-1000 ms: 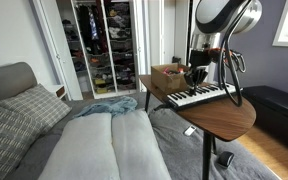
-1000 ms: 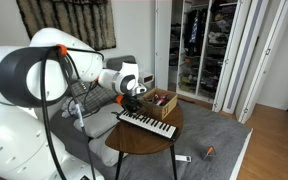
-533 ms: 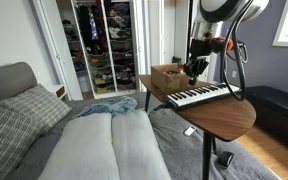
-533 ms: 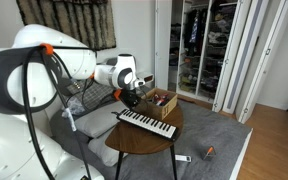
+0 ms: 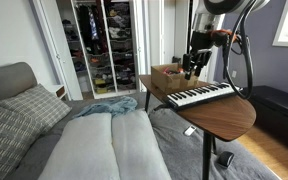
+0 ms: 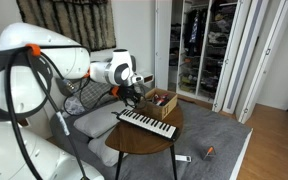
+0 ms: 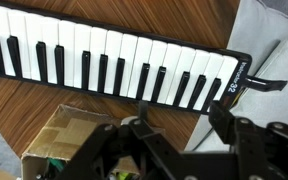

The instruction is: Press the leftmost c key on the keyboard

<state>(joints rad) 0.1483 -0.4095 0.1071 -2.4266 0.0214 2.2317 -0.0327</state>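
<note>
My gripper [image 7: 179, 125] hangs over table [image 7: 34, 100], jaws apart, empty. Wrist view: keyboard [image 7: 104, 60] 12 o'clock, cardboard box [image 7: 59, 145] 7 o'clock.

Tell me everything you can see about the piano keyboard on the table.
The keyboard is long and slim, with a dark, plastic-looking body and a single row of white and black keys. It lies flat on the round wooden table, beside the cardboard box. The gripper hovers above one end, apparently not touching it. Only the table seems to touch it.
</note>
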